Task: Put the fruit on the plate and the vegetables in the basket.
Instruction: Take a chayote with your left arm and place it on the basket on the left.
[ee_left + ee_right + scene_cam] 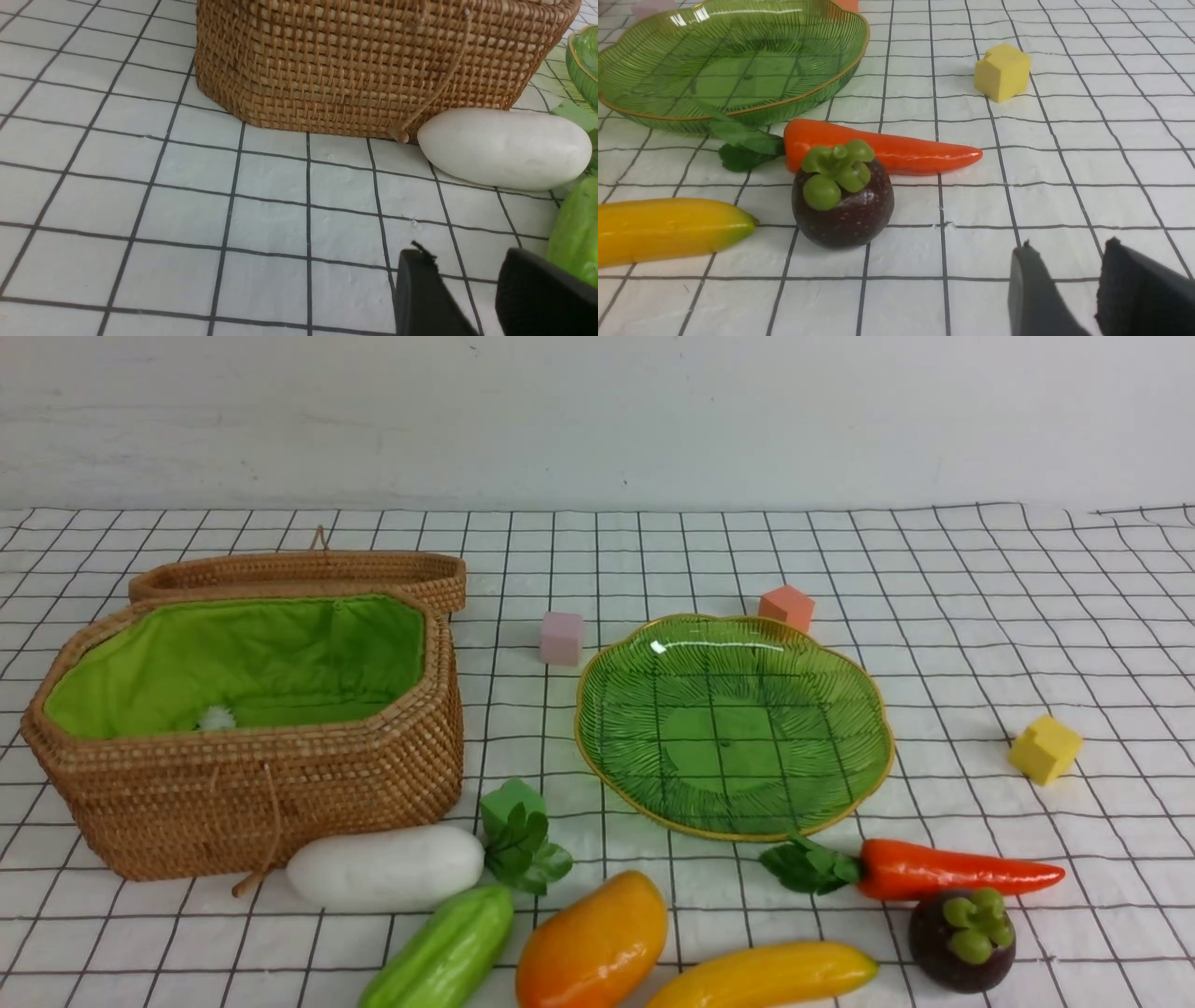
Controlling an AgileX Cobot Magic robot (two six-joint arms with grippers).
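Observation:
The open wicker basket [243, 793] with green lining stands at the left and the green glass plate [733, 728] in the middle, bare. In front of them lie the white radish [383, 866], green gourd [443, 952], mango [593, 943], banana [761, 975], carrot [952, 870] and mangosteen [962, 938]. Neither gripper shows in the front view. My left gripper [462, 256] is open over bare cloth, short of the radish [504, 148] and beside the gourd [577, 233]. My right gripper [1066, 249] is open and holds nothing, off to one side of the mangosteen [843, 200] and carrot [887, 149].
The basket's lid [299, 574] lies behind the basket. Foam cubes stand about: pink [561, 637] and orange [786, 608] behind the plate, yellow [1045, 749] to its right, green [509, 803] by the radish's leaves. A white wall closes the back of the checked cloth.

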